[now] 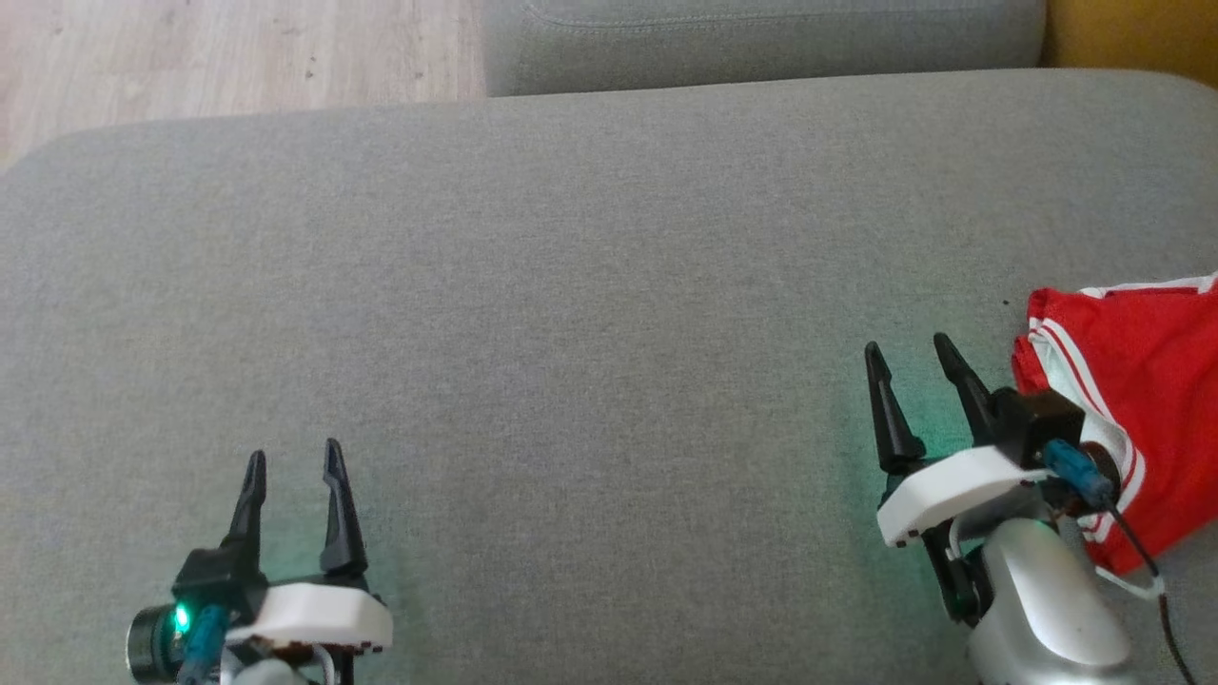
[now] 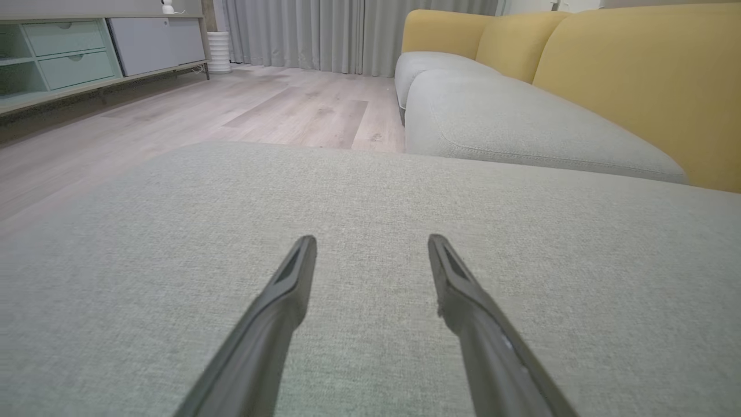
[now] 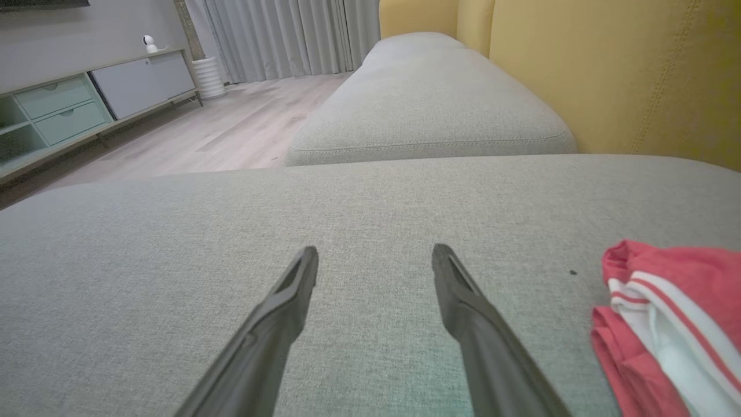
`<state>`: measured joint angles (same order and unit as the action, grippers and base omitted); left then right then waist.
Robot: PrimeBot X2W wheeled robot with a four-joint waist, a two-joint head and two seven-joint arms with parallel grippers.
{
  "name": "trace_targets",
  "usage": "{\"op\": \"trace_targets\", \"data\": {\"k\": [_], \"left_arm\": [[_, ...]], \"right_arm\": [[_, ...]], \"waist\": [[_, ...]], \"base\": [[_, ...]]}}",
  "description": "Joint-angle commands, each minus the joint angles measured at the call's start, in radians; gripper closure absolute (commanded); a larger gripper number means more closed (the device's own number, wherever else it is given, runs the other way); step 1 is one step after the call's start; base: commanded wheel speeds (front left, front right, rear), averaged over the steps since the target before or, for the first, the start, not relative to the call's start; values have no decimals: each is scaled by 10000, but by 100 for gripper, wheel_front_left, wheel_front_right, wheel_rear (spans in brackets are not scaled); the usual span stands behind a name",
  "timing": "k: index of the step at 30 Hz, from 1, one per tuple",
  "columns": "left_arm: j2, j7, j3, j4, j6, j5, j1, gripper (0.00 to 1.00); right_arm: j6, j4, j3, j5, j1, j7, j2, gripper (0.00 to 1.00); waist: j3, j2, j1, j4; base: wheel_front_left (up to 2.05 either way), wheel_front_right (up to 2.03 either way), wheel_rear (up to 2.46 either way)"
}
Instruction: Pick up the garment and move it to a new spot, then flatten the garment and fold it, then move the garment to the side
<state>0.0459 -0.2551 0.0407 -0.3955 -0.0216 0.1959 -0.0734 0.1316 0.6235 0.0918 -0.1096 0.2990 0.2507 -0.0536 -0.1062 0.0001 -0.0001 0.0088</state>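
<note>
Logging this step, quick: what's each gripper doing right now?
Left gripper: open, holding nothing, over the cushion.
Right gripper: open, holding nothing; the garment lies to its right, fingers clear of it.

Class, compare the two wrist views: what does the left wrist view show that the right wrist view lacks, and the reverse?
Left wrist view's own: the left pincer, open. Right wrist view's own: the right pincer, open, and to its right the folded red garment with white stripes. Shared: grey fabric sofa cushion, yellow backrest, grey curtains, pale wooden floor, sideboard.
</note>
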Motion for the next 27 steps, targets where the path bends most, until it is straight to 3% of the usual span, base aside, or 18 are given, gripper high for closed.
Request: {"op": "trace_targets", "data": {"k": [1, 16, 17, 27], "left_arm": [[43, -67, -351, 236, -13, 44, -208, 0], [43, -67, -645, 176, 537, 472, 286, 0], [0, 0, -320, -140, 550, 514, 500, 100], [-7, 270, -449, -503, 619, 1225, 525, 100]], "right_arm": [[-9, -332, 242, -94, 90, 111, 32, 0], [-9, -418, 427, -544, -373, 111, 33, 0], [0, -96, 184, -493, -584, 0, 0, 100], [-1, 100, 37, -1253, -848, -253, 31, 100]], "waist": [[31, -1, 1, 36], [725, -1, 1, -78], [730, -1, 1, -76], [767, -1, 1, -88]], "base": [[0, 0, 0], [0, 0, 0], [0, 0, 0], [0, 0, 0]]}}
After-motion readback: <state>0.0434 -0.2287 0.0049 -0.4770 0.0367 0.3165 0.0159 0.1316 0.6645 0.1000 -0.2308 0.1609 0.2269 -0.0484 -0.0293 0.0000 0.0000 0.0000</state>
